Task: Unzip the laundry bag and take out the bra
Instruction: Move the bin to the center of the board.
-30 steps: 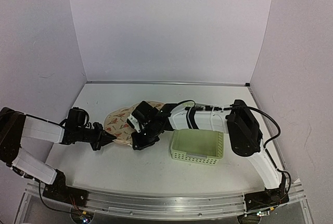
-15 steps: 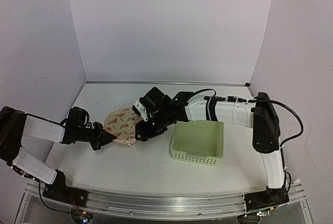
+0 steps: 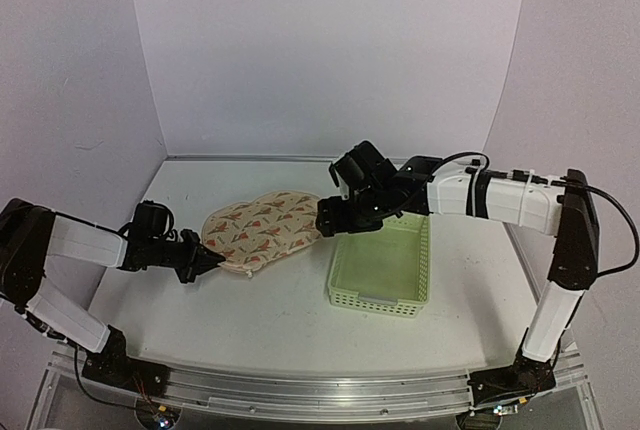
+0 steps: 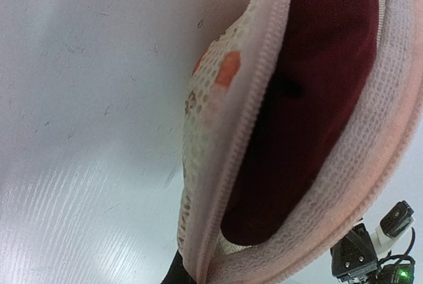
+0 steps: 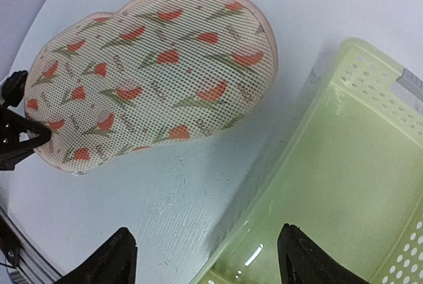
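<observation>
The cream, red-and-green-printed laundry bag (image 3: 265, 231) lies on the worktop (image 3: 250, 322) beside the basket (image 3: 378, 302), long axis near-left to far-right, rim gaping. Jaws of the left gripper (image 3: 207, 261) pinch its near-left end; the right gripper (image 5: 205, 236) has jaws wide.

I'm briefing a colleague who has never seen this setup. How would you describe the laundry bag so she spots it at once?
On the white table, look just left of the pale green basket. The laundry bag is the oval cream mesh pouch with the left gripper clamped on its left end. Only it is soft and printed with red-and-green flowers.
</observation>
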{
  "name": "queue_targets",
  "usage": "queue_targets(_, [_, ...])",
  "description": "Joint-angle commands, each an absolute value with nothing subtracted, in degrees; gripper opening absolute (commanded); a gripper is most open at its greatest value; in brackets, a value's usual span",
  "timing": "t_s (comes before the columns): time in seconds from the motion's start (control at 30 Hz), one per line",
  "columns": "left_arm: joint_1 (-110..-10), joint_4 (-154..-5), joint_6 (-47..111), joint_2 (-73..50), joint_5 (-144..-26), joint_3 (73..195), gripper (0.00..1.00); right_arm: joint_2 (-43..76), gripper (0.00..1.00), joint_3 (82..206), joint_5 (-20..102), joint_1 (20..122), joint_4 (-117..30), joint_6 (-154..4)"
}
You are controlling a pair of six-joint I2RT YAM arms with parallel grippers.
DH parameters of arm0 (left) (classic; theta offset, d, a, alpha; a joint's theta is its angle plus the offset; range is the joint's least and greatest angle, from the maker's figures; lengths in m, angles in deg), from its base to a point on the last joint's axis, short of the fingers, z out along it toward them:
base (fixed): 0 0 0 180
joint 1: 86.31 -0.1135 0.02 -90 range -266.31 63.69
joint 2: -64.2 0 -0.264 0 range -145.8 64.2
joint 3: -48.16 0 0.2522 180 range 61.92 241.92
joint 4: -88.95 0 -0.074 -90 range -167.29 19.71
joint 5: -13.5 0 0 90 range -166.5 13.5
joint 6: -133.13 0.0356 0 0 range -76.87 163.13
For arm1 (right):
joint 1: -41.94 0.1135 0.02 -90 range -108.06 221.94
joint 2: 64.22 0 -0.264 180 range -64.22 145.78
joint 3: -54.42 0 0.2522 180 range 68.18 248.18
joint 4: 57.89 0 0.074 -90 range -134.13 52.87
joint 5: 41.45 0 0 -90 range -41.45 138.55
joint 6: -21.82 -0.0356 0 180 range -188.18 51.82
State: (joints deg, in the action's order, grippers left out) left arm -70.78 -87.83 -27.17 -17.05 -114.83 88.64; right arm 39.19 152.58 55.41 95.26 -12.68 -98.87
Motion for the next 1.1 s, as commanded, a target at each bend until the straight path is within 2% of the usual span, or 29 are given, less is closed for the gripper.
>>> queue_targets(0.0, [-71.19, -90.56, -25.54, -17.74, -115.06, 91.66, 0.00, 40.15, 0.77, 151.73, 61.91, 95.98, -14.68, -106.59])
queue_targets(0.23, [-71.14, -90.56, -25.33, -17.94, -115.10, 91.93, 0.00, 45.35, 0.78, 153.21, 68.07, 95.90, -14.68, -113.42])
queue_targets(0.5, [-71.11, -90.56, -25.18, -17.87, -114.82, 91.45, 0.00, 50.47, 0.69, 155.84, 70.86, 95.70, -14.37, -117.35])
queue_targets(1.07, [-71.19, -90.56, -24.90, -17.98, -114.94, 91.45, 0.00, 53.15, 0.36, 156.82, 71.37, 94.34, -13.50, -114.87])
